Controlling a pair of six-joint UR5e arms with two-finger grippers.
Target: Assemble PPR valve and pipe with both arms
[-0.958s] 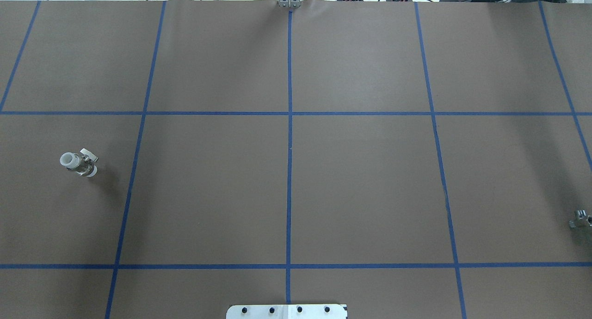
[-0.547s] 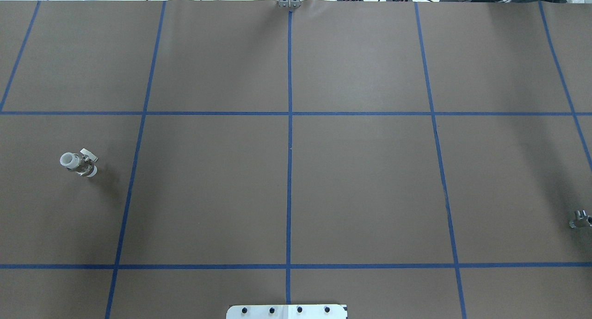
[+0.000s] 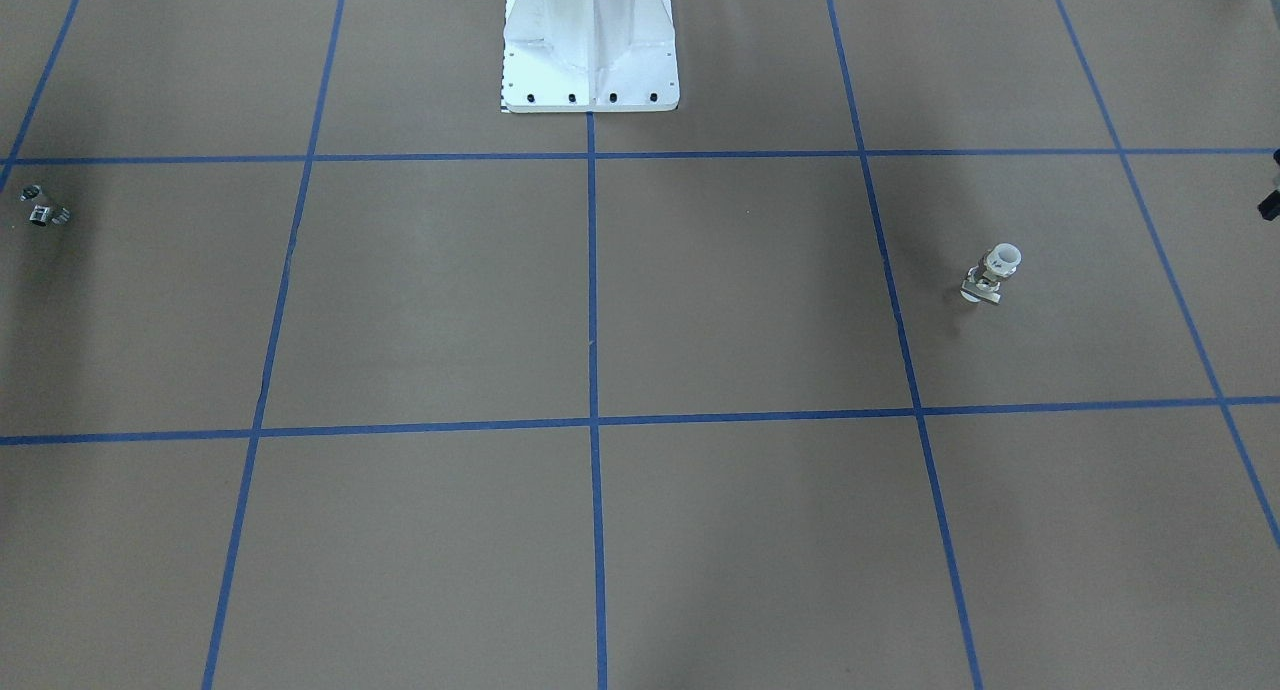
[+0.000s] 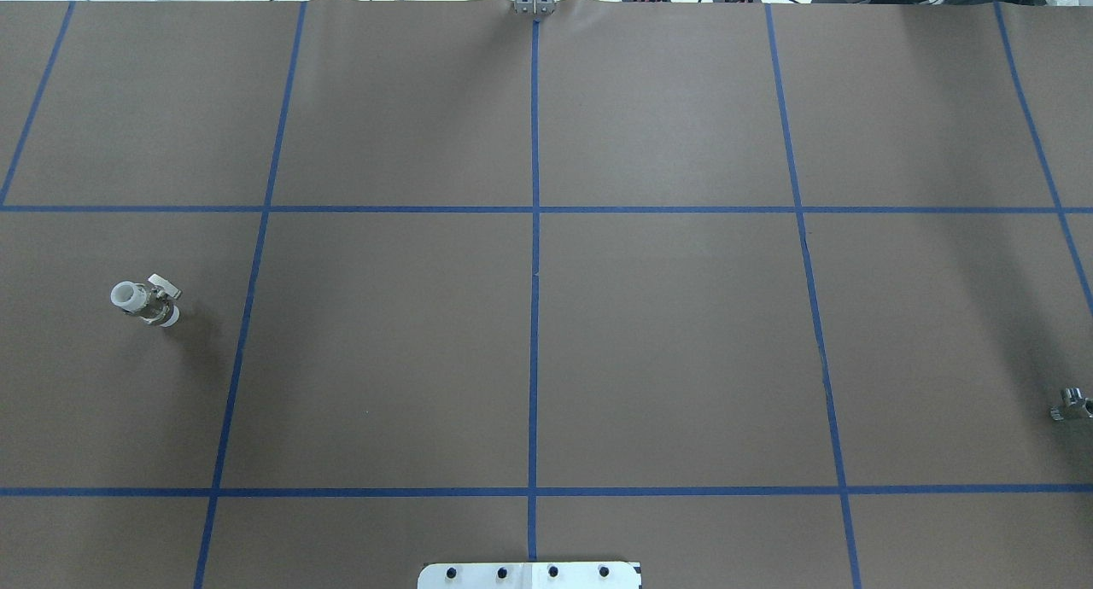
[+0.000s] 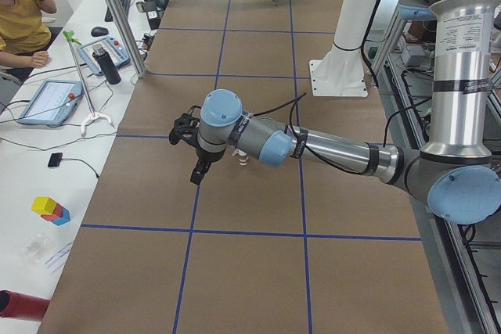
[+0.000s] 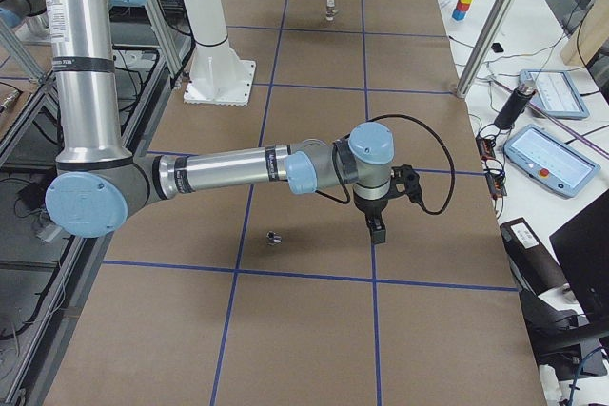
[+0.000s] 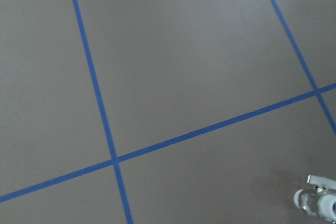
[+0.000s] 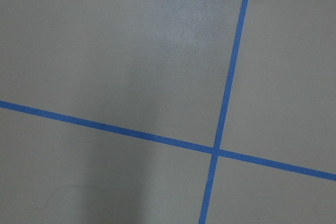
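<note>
The PPR valve (image 4: 145,301), with a white collar and a metal middle, stands on the brown table at the left; it also shows in the front view (image 3: 992,273) and at the left wrist view's lower right corner (image 7: 317,203). The pipe (image 4: 1072,404), a small shiny metal fitting, lies at the table's right edge, and in the front view (image 3: 40,208). My left gripper (image 5: 199,171) hangs above the table beside the valve. My right gripper (image 6: 378,228) hangs beside the pipe (image 6: 275,237). Both grippers are open. Nothing shows between their fingers.
Blue tape lines (image 4: 534,273) divide the brown table cover into squares. The robot's white base (image 3: 590,45) stands at the robot's edge of the table. An operator (image 5: 23,21) sits beside tablets and small objects on a side table.
</note>
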